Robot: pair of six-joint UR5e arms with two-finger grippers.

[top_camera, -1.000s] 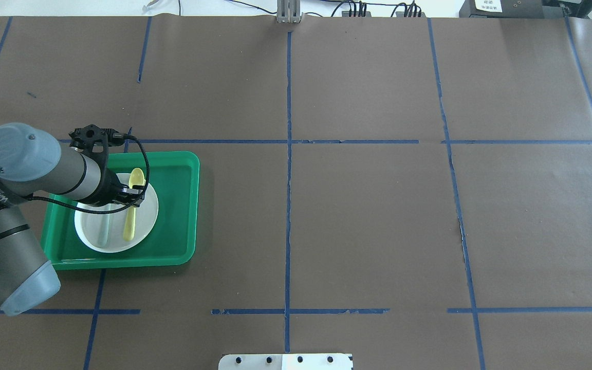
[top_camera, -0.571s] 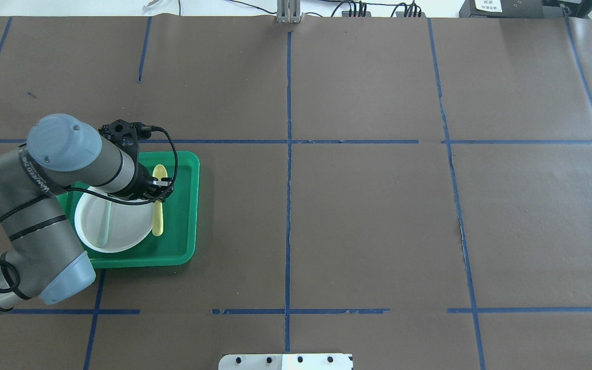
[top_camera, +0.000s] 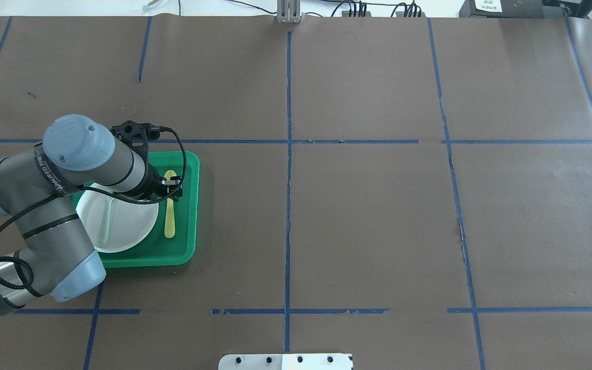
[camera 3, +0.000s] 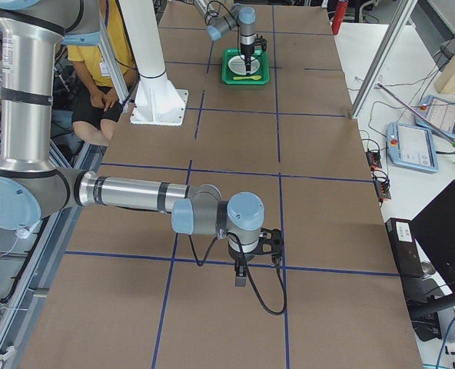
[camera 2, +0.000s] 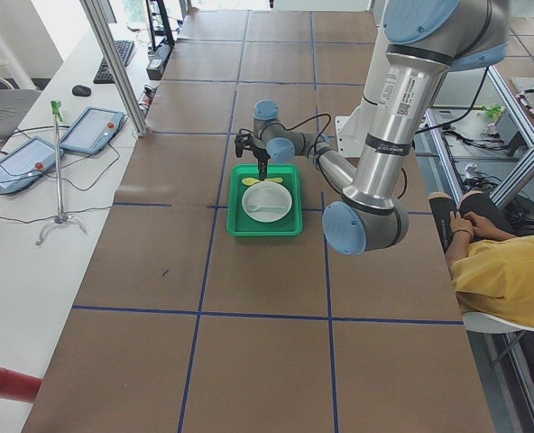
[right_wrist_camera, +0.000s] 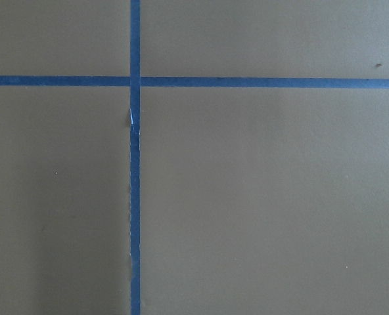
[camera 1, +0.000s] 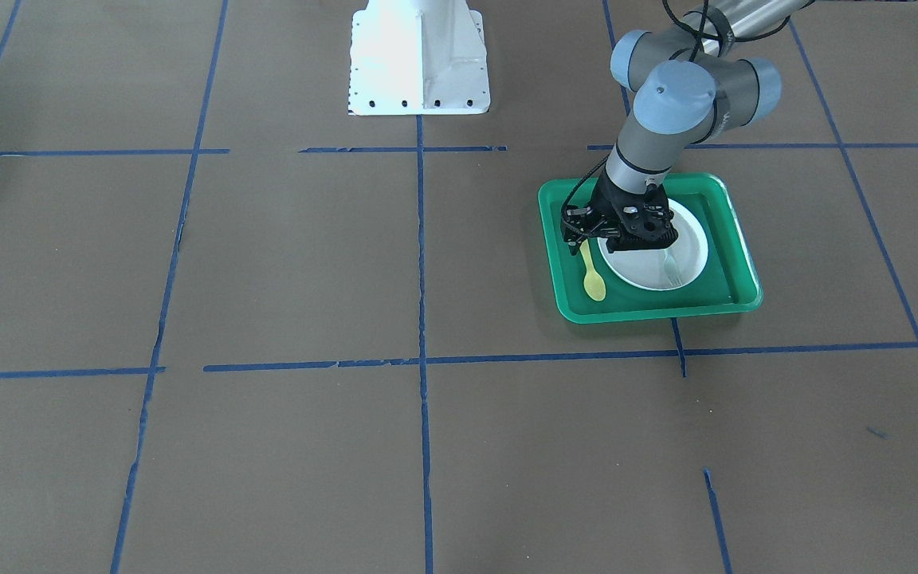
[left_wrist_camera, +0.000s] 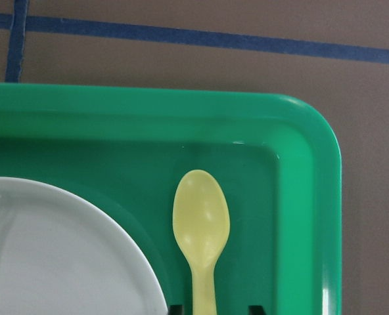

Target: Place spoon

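The yellow spoon (top_camera: 170,218) lies in the green tray (top_camera: 185,241), between the white plate (top_camera: 126,226) and the tray's right wall. Its bowl points away from the robot. In the left wrist view the spoon (left_wrist_camera: 201,223) fills the middle, and its handle runs down between two dark fingertips that stand a little apart from it. My left gripper (top_camera: 171,184) sits low over the handle and looks open. In the front view the spoon (camera 1: 593,281) lies beside the plate (camera 1: 650,267). My right gripper (camera 3: 241,273) shows only in the exterior right view, and it is open.
A pale grey-green fork (top_camera: 105,226) lies on the plate. The tray (camera 1: 650,307) sits on brown paper marked with blue tape lines. The robot's white base (camera 1: 417,60) stands at the table's near edge. The right wrist view shows only bare paper and tape.
My left gripper moved right, off the plate, taking the spoon with it. The spoon went from over the plate to the tray floor beside it.
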